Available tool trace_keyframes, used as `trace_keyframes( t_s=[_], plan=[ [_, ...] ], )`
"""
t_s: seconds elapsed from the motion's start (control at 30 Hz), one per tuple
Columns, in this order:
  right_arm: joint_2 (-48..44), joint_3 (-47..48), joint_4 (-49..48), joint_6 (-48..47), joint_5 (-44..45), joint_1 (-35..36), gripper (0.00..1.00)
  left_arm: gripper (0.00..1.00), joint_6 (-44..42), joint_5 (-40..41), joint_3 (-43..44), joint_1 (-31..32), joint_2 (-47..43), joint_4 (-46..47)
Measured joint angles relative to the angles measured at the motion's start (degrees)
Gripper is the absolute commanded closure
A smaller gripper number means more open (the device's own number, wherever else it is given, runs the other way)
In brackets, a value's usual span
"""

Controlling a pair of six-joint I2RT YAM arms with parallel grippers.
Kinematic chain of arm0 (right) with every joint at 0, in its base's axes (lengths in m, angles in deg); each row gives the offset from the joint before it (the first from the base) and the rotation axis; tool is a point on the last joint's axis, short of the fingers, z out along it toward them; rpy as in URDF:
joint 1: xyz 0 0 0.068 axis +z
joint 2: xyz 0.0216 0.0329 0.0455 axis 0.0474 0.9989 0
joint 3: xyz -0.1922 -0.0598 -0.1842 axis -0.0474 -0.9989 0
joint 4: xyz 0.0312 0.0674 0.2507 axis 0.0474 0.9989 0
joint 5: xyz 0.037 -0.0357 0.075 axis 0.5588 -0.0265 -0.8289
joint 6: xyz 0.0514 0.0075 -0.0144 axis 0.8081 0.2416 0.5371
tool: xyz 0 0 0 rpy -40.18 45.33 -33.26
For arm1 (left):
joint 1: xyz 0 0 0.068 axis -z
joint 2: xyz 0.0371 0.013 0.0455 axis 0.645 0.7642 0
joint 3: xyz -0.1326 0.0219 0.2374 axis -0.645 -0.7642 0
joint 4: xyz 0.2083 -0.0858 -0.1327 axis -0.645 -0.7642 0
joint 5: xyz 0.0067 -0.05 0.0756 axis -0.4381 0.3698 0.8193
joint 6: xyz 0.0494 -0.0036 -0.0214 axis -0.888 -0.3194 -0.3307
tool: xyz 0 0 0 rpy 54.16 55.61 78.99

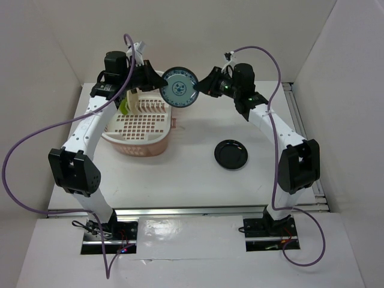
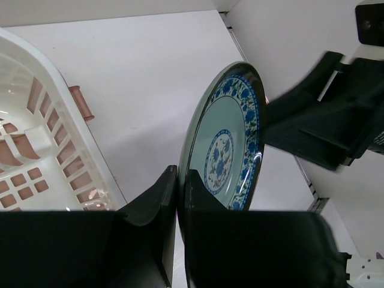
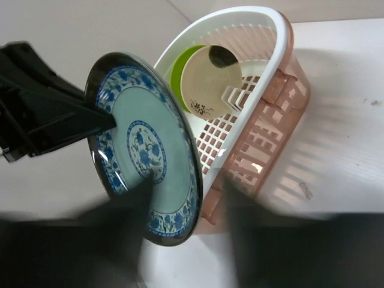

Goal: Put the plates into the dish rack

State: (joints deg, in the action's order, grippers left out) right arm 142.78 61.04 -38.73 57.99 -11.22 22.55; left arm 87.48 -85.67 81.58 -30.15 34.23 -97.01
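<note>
Top external view: the blue-patterned plate (image 1: 180,87) hangs on edge in the air between the two arms, by the far right end of the dish rack (image 1: 144,129).

Seen from the left wrist, the left gripper (image 2: 180,201) has its jaws pinched tight on the plate's rim. The right gripper (image 1: 201,86) meets the opposite rim. In the right wrist view its fingers are only dark motion blur, set wide apart with the plate's lower edge between them, so the jaws read as spread and whether they touch the plate cannot be told. The lime green plate (image 3: 179,69) and cream plate (image 3: 213,78) stand upright in the rack, the green one mostly hidden behind the cream. The black plate (image 1: 231,154) lies flat on the desk (image 1: 180,180), well apart from the rack.
</note>
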Motion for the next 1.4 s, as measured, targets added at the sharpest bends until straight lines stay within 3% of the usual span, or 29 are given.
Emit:
trace_keyframes(
  t_s=[0.23, 0.53, 0.8, 1.07, 1.4],
  plan=[
    [0.0, 0.0, -0.5, 0.2, -0.3, -0.2, 0.00, 1.00, -1.5, 7.4, 1.4, 0.6, 0.0, -2.5],
    [-2.3, -3.7, 1.6, -1.3, 0.5, -5.7, 0.00, 1.00, -11.2, 38.9, 9.2, 1.5, -0.1, -7.0],
    [-3.1, -5.8, 4.6, -2.8, 0.5, -6.1, 0.00, 1.00, -23.2, 59.7, 7.4, 5.8, 0.6, -3.2],
    [-3.1, -7.3, 5.5, -3.0, 0.5, -6.1, 0.00, 1.00, -30.1, 68.1, 4.0, 7.8, 5.9, 0.8],
    [-3.2, -8.2, 6.2, -3.0, 0.2, -6.1, 0.00, 1.00, -33.2, 71.4, 3.8, 7.7, 11.6, 3.3]
  ],
)
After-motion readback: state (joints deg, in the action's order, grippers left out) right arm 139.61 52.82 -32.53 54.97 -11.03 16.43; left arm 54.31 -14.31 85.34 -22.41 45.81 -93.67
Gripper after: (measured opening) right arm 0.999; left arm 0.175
